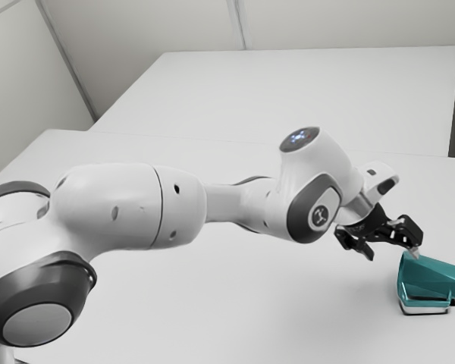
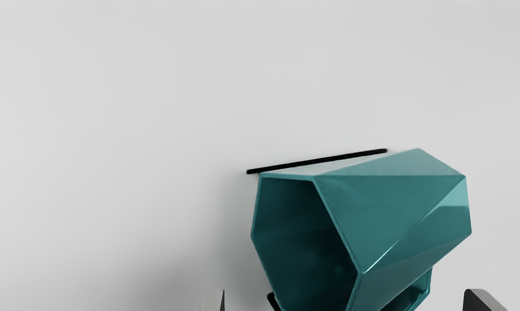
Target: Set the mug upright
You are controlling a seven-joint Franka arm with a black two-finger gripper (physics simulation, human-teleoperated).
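Where the mug is: lying on its side on the table, near the gripper, its open mouth facing the exterior view's left.
Claw: fingers wide apart, gripping nothing, as far as my cameras tell.
Upright goal: not met as it lies; I judge that a grip, a turn mouth-up and a release onto its base are left.
Mug's inside: I make out bare teal walls, the depths too dark to read.

The mug looks glossy and smooth, like glazed ceramic or hard plastic. The worktop looks matt and smooth; the arm resembles smooth, satiny plastic.
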